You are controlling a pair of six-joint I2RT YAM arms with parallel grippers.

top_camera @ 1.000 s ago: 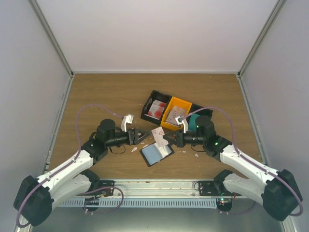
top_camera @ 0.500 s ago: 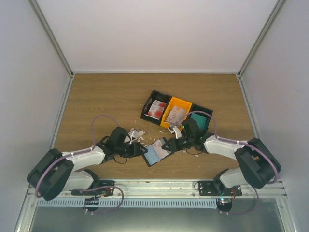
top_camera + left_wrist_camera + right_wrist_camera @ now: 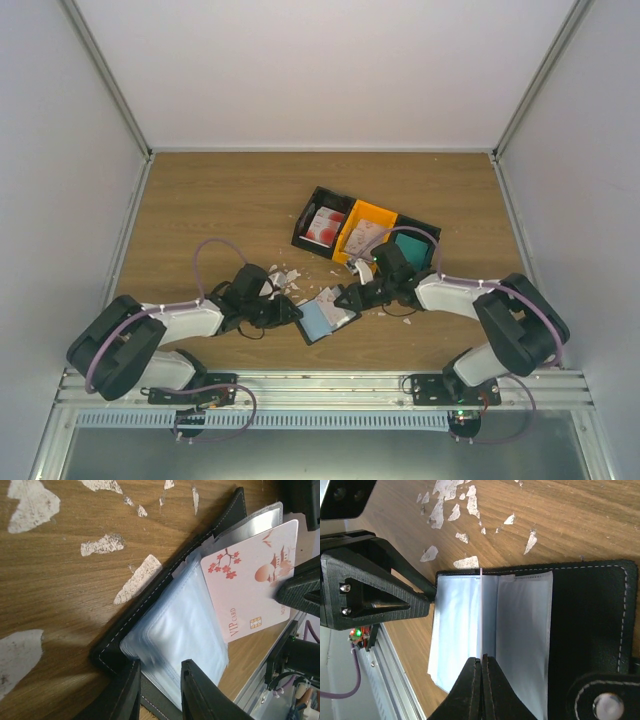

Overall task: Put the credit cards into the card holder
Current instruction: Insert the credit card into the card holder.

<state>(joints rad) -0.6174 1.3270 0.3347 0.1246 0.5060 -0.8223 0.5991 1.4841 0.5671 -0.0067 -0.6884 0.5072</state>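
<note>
The card holder [image 3: 320, 320] lies open on the table, a black case with pale blue sleeves [image 3: 185, 630]. My left gripper [image 3: 160, 672] has its jaws closed in around the holder's near edge, one finger on the black cover and one on the sleeve stack. My right gripper [image 3: 481, 659] is shut on a pinkish credit card [image 3: 250, 585] printed with red blossoms. In the right wrist view that card [image 3: 482, 615] shows edge-on, standing upright in the holder's sleeves [image 3: 520, 630]. From above, the left gripper [image 3: 292, 311] and right gripper [image 3: 347, 298] flank the holder.
A row of open bins stands behind: a black one [image 3: 303, 222] with red-and-white cards, an orange one [image 3: 378, 213], and a black one [image 3: 432, 232] with teal inside. White scraps [image 3: 285, 275] litter the wood near the holder. A metal rail runs along the near edge.
Both arms have dropped and moved in to the holder. The right gripper brought the card down into the sleeves. The left jaws have narrowed around the holder's edge.
</note>
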